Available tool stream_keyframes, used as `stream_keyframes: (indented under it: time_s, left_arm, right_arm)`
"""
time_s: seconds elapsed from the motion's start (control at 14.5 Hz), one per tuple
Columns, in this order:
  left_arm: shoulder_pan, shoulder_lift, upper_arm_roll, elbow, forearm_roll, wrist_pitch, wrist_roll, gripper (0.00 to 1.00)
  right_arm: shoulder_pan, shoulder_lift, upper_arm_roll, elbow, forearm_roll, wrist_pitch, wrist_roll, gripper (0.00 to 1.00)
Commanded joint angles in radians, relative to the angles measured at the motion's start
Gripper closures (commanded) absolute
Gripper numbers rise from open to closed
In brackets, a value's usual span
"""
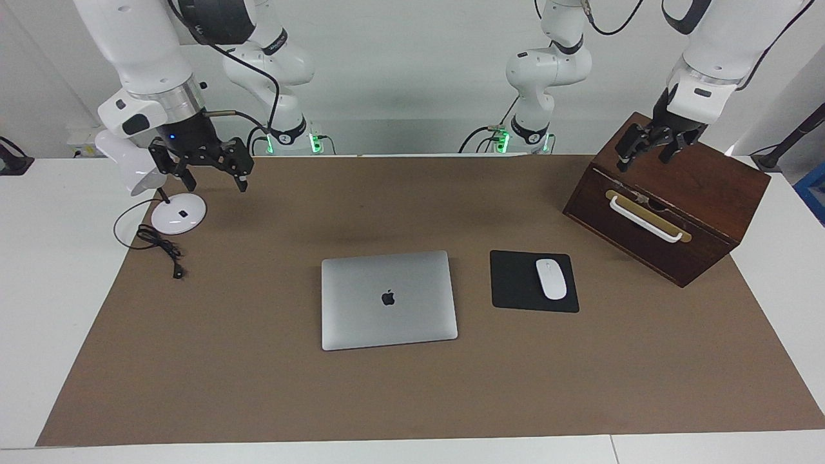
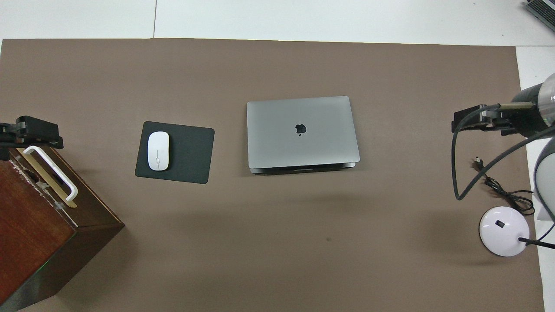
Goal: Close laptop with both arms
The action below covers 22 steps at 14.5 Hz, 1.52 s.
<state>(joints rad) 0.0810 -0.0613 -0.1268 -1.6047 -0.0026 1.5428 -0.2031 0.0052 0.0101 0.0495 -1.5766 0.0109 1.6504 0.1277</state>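
The silver-grey laptop (image 1: pixel 388 299) lies in the middle of the brown mat with its lid down flat and the apple logo facing up; it also shows in the overhead view (image 2: pixel 302 131). My right gripper (image 1: pixel 211 180) hangs open and empty in the air beside the white lamp base, at the right arm's end of the table (image 2: pixel 470 119). My left gripper (image 1: pixel 644 158) hangs open and empty over the wooden box (image 2: pixel 32 130). Neither gripper touches the laptop.
A black mouse pad (image 1: pixel 512 283) with a white mouse (image 1: pixel 551 278) lies beside the laptop toward the left arm's end. A dark wooden box (image 1: pixel 683 193) with a white drawer handle stands there too. A white lamp base (image 1: pixel 178 214) and black cable (image 1: pixel 158 245) sit at the right arm's end.
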Motion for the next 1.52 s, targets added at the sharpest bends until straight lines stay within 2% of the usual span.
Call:
stream_keyframes:
  time_s: [0.0, 0.83, 1.1, 1.45]
  left_arm:
    - [0.011, -0.017, -0.005, -0.014, 0.023, 0.020, 0.014, 0.00]
    - [0.002, -0.014, -0.007, -0.006, 0.020, -0.003, 0.016, 0.00]
    - [-0.104, -0.021, 0.078, -0.018, 0.018, -0.033, 0.014, 0.00]
    - [-0.113, -0.032, 0.078, -0.044, 0.016, -0.024, 0.031, 0.00]
  right_arm:
    - [-0.021, -0.010, 0.007, -0.005, 0.023, -0.006, 0.007, 0.00]
    - [-0.060, -0.012, 0.007, -0.013, 0.018, 0.005, 0.003, 0.00]
    - [-0.068, -0.012, 0.007, -0.013, 0.018, 0.005, 0.000, 0.00]
    - [-0.067, -0.012, 0.007, -0.013, 0.018, 0.005, -0.008, 0.00]
